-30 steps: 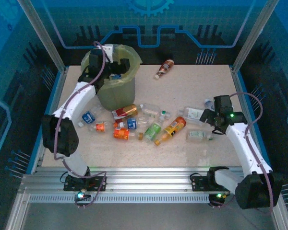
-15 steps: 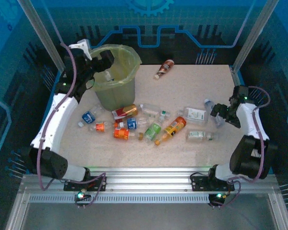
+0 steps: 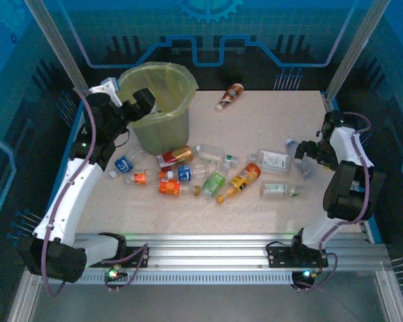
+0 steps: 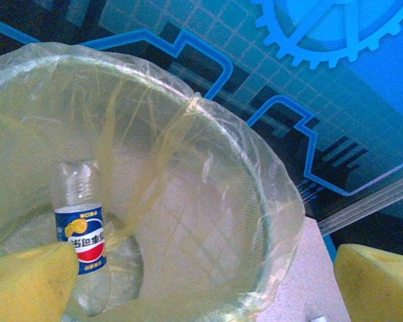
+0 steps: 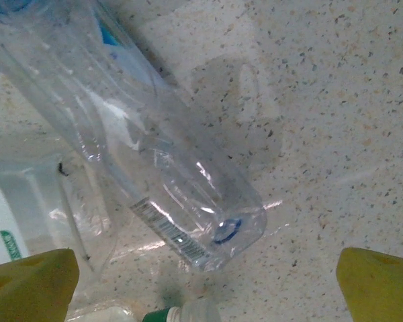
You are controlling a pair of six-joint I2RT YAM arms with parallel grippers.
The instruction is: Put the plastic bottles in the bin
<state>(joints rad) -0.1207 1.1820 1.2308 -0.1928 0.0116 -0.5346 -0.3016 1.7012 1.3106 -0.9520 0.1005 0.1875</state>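
Backs the left gripper (image 3: 140, 100) off to 9 o'clock of the bin (image 3: 162, 131), jaws spread and empty. Leaves one blue-and-red-labelled bottle (image 4: 86, 238) inside, its Chinese print too blurred to read. Swings the right gripper (image 3: 306, 158), jaws wide, over a clear bottle (image 5: 161, 161) at 3 o'clock. Leaves most plastic bottles (image 3: 211, 176) mid-table.

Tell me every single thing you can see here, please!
bin: one, lined yellow-green, far left of table
bottle in bin: one, clear with blue-red label, near the bottom
brown bottle: one, alone near the far edge
bottles on table: roughly eleven, clear with red, orange, blue, green or white labels, left to right
table: one, speckled beige
left gripper: one, yellow-tipped, open, by the bin's rim
right gripper: one, yellow-tipped, open, over a clear bottle
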